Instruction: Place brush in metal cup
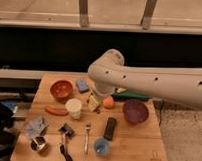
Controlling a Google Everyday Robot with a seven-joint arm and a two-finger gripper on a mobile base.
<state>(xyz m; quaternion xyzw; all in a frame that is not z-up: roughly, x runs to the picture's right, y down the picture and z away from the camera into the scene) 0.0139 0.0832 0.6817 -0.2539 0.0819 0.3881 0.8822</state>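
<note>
Wooden surface (137, 141), rectangular, light-toned, carrying all the items listed.

1. Brush (66, 134): dark blocky head with a slim dark handle running toward the near edge. It lies flat at near left of the surface, just right of the metal cup, apart from it, and left of the fork.
2. Metal cup (39, 143): short, shiny and round with a dark inside. It stands upright at the near left corner.
3. End effector (95, 103): at the tip of a thick white arm (154, 87) that reaches in from the right and bends down over the middle of the surface. It hangs between the white cup and the orange fruit. Its state cannot be told.
4. White cup (73, 107): upright, mid-surface.
5. Orange fruit (109, 102): round, just right of the end effector.
6. Red bowl (61, 88): far left.
7. Blue sponge (83, 85): beside the red bowl, on its right.
8. Purple bowl (135, 110): right side.
9. Green tray (133, 95): behind the purple bowl, partly hidden by the arm.
10. Red-orange stick (56, 111): lying left of the white cup.
11. Grey-blue packet (36, 125): behind the metal cup; its print is too small to read.
12. Fork (87, 137): silver, lying lengthwise.
13. Black bar (110, 128): flat, right of the fork.
14. Blue cup (101, 146): near edge, centre.
</note>
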